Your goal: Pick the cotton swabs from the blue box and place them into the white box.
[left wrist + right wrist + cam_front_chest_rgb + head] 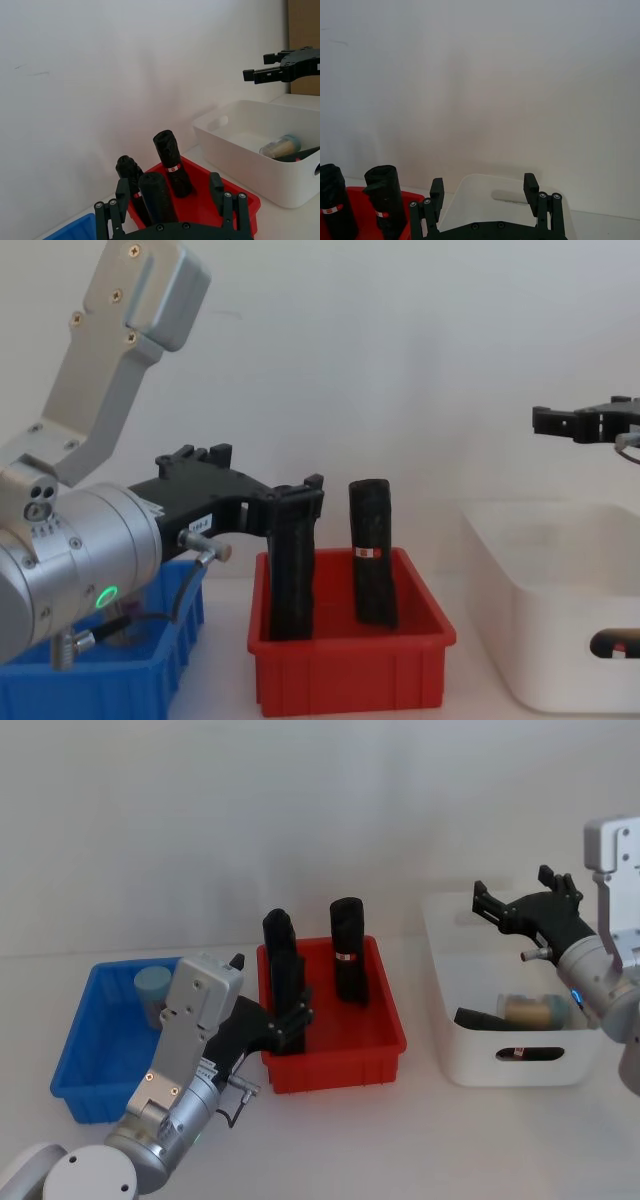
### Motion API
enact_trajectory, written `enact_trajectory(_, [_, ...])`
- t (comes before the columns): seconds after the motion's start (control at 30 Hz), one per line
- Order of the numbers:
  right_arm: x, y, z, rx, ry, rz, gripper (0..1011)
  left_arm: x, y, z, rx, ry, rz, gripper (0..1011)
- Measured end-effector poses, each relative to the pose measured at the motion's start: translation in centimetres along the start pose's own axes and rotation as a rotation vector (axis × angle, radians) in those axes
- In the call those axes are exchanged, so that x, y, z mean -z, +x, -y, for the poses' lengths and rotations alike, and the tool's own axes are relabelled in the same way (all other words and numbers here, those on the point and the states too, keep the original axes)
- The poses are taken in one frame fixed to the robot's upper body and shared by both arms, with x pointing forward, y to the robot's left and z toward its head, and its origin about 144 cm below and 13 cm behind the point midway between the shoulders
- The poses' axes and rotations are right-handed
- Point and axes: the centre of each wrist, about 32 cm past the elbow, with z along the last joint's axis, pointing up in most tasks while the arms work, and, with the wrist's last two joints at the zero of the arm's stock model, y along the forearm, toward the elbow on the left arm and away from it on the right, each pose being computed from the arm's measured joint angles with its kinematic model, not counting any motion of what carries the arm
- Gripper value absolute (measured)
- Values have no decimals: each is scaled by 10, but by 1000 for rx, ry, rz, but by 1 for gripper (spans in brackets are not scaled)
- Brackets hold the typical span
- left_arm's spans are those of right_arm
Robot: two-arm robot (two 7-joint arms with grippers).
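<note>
1 cotton swabs jar (153, 988) stands upright in blue box (100, 1040), beside left gripper (292, 1020), fingers apart and empty; right gripper (510, 910), fingers apart, hangs over white box (470, 1050).

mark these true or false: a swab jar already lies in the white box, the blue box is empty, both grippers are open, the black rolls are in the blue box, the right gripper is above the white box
1. A cotton swab jar lies in the white box. True.
2. The blue box is empty. False: one capped cotton swab jar stands in it.
3. Both grippers are open. True: the left gripper and the right gripper both have their fingers apart and hold nothing.
4. The black rolls are in the blue box. False: they stand in the red bin.
5. The right gripper is above the white box. True: it hovers over its rear edge.
</note>
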Motion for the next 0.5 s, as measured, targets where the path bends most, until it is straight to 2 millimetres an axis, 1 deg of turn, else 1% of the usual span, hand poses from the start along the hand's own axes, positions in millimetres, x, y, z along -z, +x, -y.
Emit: enact_trajectory(0.5, [0, 2, 1, 7, -3, -1, 1002, 0, 0, 0, 0, 0, 0, 1004])
